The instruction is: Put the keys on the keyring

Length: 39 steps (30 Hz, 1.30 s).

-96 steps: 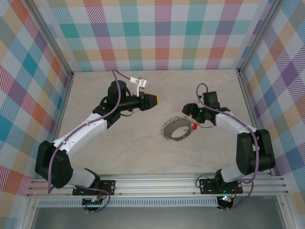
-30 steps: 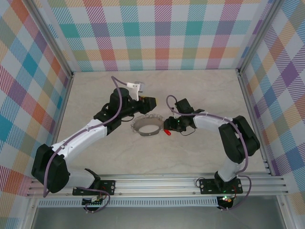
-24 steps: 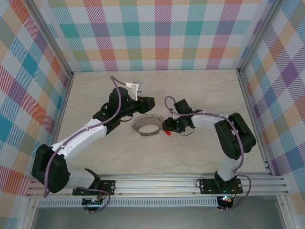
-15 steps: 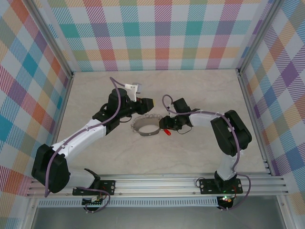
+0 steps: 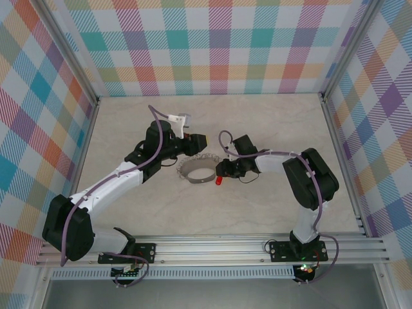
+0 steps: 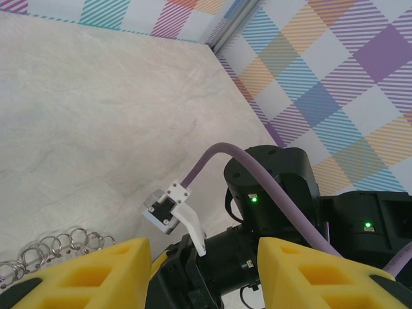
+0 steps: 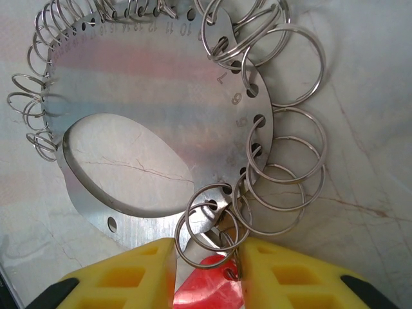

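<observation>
The keyring (image 7: 161, 109) is a flat grey metal hoop with numbered holes and many thin wire loops along its edge; it lies on the table (image 5: 196, 171). My right gripper (image 7: 209, 248) is at the hoop's near-right edge, with the red tag (image 7: 209, 283) of the keys filling the gap between its yellow fingers. The small silver key (image 7: 215, 237) points into the overlapping loops there. In the top view the red tag (image 5: 219, 181) sits just right of the hoop. My left gripper (image 6: 199, 277) hovers open behind the hoop (image 5: 198, 139), holding nothing, with some loops (image 6: 51, 248) at its lower left.
The right arm's black wrist and purple cable (image 6: 270, 193) lie directly ahead of the left fingers. Aluminium posts and plaid walls (image 5: 206, 45) ring the marble table (image 5: 161, 212), with the rail (image 5: 212, 248) along the near edge.
My right gripper has moved a little left with the red tag, bringing it up against the hoop's right edge, and its fingers have narrowed. The left arm has hardly moved, but the hoop has shifted left.
</observation>
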{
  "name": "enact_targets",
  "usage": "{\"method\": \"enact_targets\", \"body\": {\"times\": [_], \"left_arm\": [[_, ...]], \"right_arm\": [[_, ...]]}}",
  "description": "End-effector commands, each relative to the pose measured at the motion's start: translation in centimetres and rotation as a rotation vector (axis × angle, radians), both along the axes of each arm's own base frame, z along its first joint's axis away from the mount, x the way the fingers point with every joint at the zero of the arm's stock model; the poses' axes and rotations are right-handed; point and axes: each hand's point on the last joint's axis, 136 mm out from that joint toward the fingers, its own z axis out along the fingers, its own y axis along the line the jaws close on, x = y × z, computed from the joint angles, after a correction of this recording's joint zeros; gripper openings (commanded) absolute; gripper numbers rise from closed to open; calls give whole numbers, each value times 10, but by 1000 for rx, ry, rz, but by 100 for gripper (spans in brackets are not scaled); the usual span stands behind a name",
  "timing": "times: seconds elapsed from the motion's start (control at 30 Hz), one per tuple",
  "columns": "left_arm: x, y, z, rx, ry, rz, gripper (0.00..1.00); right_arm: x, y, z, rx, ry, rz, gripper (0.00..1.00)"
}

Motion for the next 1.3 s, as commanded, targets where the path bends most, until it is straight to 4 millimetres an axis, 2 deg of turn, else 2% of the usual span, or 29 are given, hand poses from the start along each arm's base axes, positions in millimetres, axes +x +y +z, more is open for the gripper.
{"method": "enact_targets", "body": {"times": [0.0, 0.17, 0.6, 0.7, 0.87, 1.07, 1.27], "left_arm": [[-2, 5, 15, -33, -35, 1, 47], [-2, 5, 15, -36, -37, 3, 47], [0, 6, 16, -42, -40, 6, 47], [0, 6, 16, -45, -39, 4, 47], [-1, 6, 16, -46, -39, 2, 47], [-1, 7, 18, -48, -42, 3, 47], [-1, 6, 18, -51, -41, -1, 47]], "right_arm": [[-11, -1, 0, 6, 8, 20, 33], [-9, -2, -5, -14, 13, 9, 31], [-9, -9, -11, -52, 20, -10, 14], [-7, -8, -10, -54, 17, -16, 15], [0, -6, -6, -37, 11, -39, 27], [8, 3, 1, 12, 20, -66, 28], [11, 4, -5, 11, 34, -83, 24]]}}
